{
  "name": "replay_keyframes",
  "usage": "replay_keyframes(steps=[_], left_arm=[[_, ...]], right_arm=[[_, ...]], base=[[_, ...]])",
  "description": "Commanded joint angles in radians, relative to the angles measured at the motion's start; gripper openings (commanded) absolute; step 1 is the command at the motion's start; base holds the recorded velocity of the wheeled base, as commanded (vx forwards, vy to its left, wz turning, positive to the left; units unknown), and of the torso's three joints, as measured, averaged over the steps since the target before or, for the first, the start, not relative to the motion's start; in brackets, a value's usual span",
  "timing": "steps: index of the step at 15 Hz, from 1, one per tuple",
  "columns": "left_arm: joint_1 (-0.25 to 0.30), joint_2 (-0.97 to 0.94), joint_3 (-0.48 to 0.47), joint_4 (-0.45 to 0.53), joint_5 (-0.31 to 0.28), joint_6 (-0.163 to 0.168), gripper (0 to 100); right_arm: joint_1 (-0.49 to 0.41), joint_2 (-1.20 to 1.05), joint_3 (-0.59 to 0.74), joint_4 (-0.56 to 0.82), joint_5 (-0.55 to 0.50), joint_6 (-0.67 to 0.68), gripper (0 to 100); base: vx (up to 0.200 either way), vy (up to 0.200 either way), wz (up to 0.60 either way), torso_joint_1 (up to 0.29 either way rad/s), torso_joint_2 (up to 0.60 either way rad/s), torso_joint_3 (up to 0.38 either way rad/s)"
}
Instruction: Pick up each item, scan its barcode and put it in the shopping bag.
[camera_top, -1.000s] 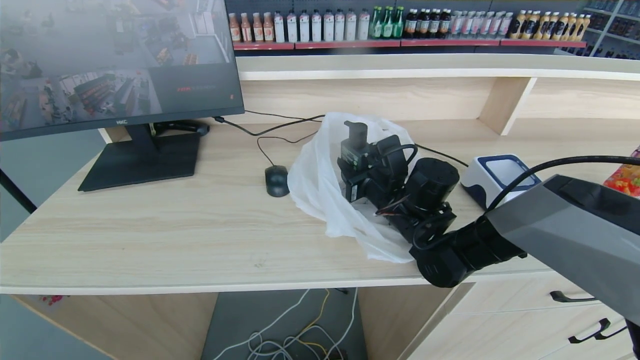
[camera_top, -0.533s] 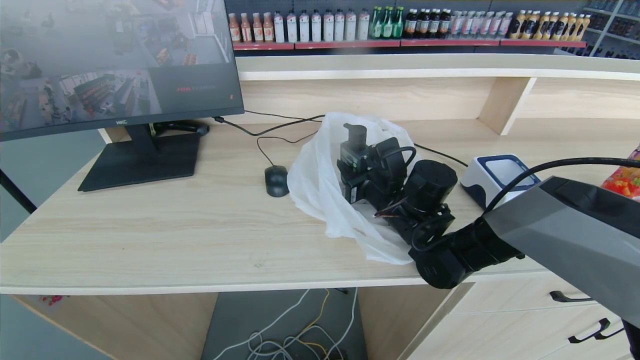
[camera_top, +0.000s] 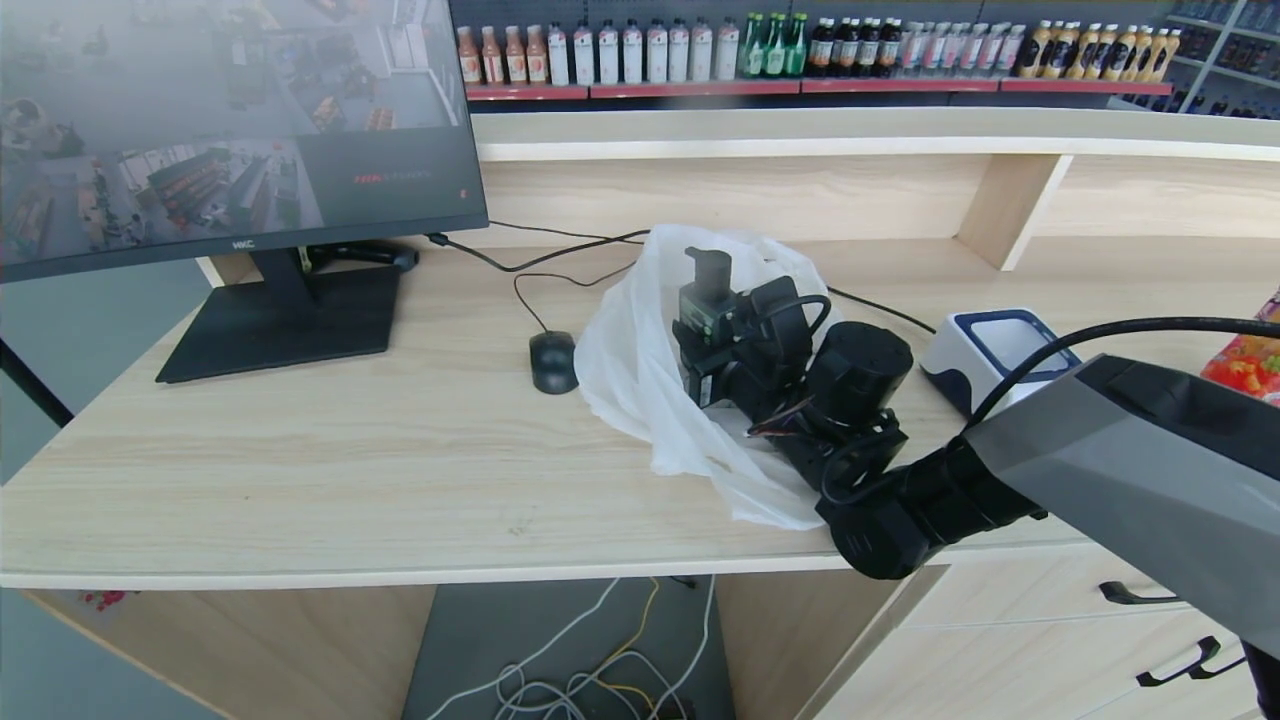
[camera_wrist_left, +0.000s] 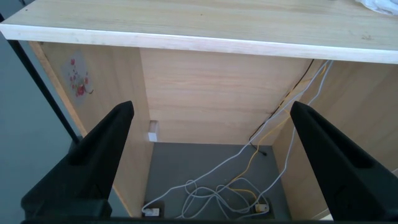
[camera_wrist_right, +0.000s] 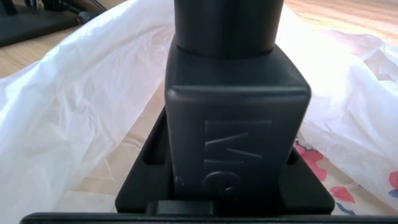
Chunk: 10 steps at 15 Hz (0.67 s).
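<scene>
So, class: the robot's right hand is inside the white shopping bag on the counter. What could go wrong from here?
1. The right hand sits inside the thin shopping bag; pulling out, it might snag the film and drag the bag along.
2. The bag's near end lies close to the counter edge, so a tug could spill it over.
3. The scanner stands just beside that arm; a sideways swing could knock it.

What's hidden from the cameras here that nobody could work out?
Bag's contents: head view, arm covers them.
Red packet: cut by head view's right edge.
</scene>
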Motion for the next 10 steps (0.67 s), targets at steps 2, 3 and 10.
replay_keyframes(steps=[2, 3, 10], left_arm=[[0.000, 0.000, 0.000, 0.000, 0.000, 0.001, 100], [0.000, 0.000, 0.000, 0.000, 0.000, 0.001, 100], [0.000, 0.000, 0.000, 0.000, 0.000, 0.001, 100]], right_arm=[[0.000, 0.002, 0.001, 0.001, 0.000, 0.003, 0], [0.000, 0.002, 0.001, 0.001, 0.000, 0.004, 0], [0.010, -0.001, 0.001, -0.016, 0.011, 0.004, 100]], base=[[0.000, 0.000, 0.00, 0.000, 0.00, 0.000], [0.000, 0.000, 0.00, 0.000, 0.00, 0.000], [0.000, 0.000, 0.00, 0.000, 0.00, 0.000]])
